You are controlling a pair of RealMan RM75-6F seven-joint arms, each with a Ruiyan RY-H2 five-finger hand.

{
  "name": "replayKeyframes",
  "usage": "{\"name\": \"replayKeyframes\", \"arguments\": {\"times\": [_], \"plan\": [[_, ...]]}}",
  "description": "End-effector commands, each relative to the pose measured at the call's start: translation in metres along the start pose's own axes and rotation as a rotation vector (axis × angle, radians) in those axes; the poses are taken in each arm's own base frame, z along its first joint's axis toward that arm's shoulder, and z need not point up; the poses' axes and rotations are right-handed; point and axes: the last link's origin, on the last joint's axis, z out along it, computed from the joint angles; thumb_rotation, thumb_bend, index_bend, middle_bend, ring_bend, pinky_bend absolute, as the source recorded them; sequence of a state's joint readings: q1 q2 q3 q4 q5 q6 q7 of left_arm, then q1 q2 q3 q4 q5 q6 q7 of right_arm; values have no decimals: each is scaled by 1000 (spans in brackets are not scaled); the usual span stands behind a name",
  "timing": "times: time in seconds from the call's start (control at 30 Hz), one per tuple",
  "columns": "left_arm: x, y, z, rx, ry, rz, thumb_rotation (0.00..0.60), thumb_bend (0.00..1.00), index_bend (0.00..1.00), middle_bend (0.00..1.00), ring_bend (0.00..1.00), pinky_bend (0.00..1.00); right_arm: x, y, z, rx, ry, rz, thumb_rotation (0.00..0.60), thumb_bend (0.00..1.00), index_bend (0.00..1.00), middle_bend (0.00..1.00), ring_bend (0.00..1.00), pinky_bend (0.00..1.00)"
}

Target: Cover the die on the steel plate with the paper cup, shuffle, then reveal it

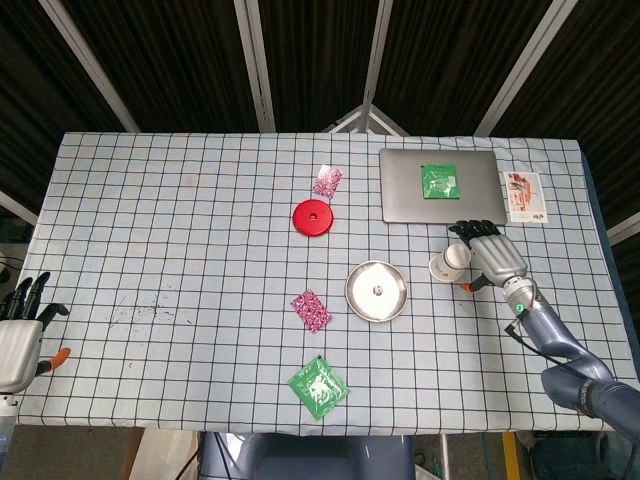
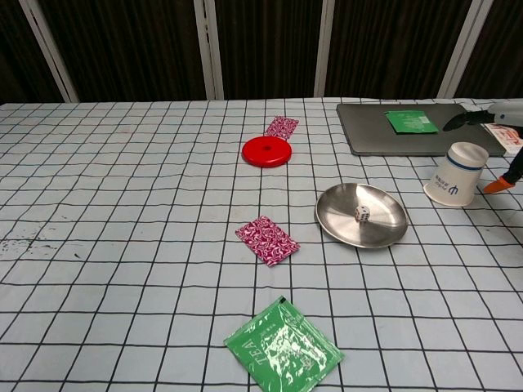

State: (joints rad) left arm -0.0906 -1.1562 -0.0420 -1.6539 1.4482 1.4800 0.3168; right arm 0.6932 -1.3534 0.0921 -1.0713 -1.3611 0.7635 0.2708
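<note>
**Die uncovered on the plate, cup set aside**

The die (image 2: 361,214) sits bare on the steel plate (image 2: 384,229). The paper cup (image 2: 453,174) stands mouth-down just beside my right hand (image 1: 497,257), fingers apart, holding nothing. A careless brush could topple it.

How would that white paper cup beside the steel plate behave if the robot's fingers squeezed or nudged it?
The paper cup looks thin-walled and hollow, so it is probably very light and would dent under a firm squeeze. It stands mouth down with the wide rim on the cloth, which should resist tipping; a nudge would likely slide it. If knocked onto its side, its tapered shape would probably roll in a curve.
</note>
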Motion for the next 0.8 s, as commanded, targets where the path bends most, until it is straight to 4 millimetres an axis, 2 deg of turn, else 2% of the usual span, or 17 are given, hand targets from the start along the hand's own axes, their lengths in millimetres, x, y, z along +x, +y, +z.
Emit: {"name": "replayKeyframes", "arguments": {"times": [0.03, 0.13, 0.17, 0.2, 0.27, 0.37, 0.47, 0.6, 0.8], "plan": [[1, -1, 0, -3, 1, -12, 600, 236, 381, 0, 0, 128, 26, -6, -36, 55, 107, 21, 600, 26, 114, 85, 0, 0], [3, -4, 1, -3, 1, -32, 600, 236, 380, 0, 0, 128, 33, -5, -77, 65, 193, 43, 600, 26, 113, 85, 0, 0], [4, -4, 1, -3, 2, -37, 600, 236, 379, 0, 0, 128, 33, -4, -86, 60, 205, 44, 600, 25, 119, 88, 4, 0], [5, -5, 1, -5, 3, -45, 600, 236, 379, 1, 0, 128, 33, -1, -103, 45, 229, 42, 600, 25, 141, 105, 23, 0], [7, -6, 1, -8, 6, -57, 600, 236, 378, 9, 0, 128, 31, 2, -123, 23, 260, 49, 600, 25, 185, 146, 67, 0], [11, -9, -3, -24, 10, -84, 600, 236, 378, 18, 0, 128, 21, 4, -179, -30, 385, 128, 600, 26, 251, 194, 106, 0], [15, -13, -7, -32, 16, -104, 600, 236, 374, 12, 0, 128, 4, 8, -215, -89, 441, 142, 600, 26, 286, 213, 111, 0], [22, -19, -11, -30, 37, -138, 600, 236, 363, 9, 0, 128, -11, 17, -242, -156, 473, 42, 600, 26, 335, 214, 110, 0], [28, -28, -13, -22, 66, -162, 600, 236, 318, 0, 0, 128, -19, 32, -256, -220, 489, -74, 600, 26, 310, 213, 69, 0]]}}
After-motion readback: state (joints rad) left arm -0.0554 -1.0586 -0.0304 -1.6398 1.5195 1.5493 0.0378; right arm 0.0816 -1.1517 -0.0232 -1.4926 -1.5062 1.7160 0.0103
